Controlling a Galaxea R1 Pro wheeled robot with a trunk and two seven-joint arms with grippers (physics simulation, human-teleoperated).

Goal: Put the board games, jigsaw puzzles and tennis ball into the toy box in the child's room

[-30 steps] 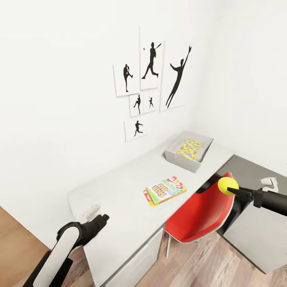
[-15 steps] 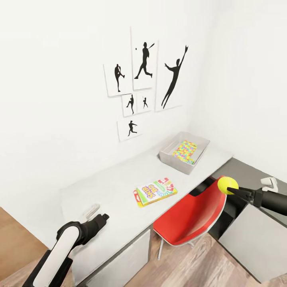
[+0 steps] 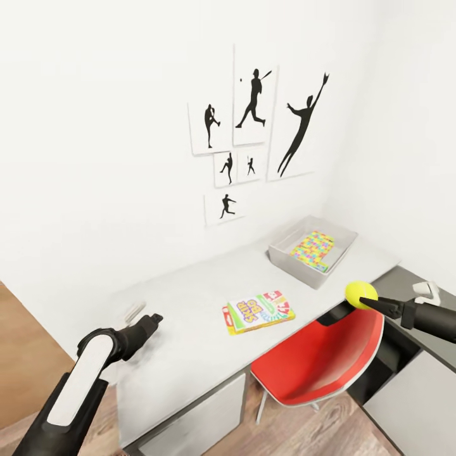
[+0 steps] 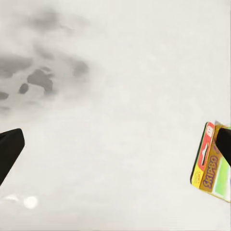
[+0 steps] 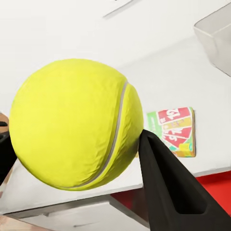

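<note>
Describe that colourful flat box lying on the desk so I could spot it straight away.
Find the long light grey table under the baseball silhouette pictures. Near its front edge, just behind the red chair, lies the SKIP-BO board game. It is a thin printed box in yellow, green, red and white lying out on the bare top, whereas the multicoloured jigsaw puzzle sits inside the grey toy box.

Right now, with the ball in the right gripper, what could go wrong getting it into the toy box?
The tennis ball is pinched only at the right gripper fingertips, out over the red chair; a slip would likely send it to the floor. The toy box is shallow, so a high release may bounce it off the jigsaw puzzle and out.
</note>
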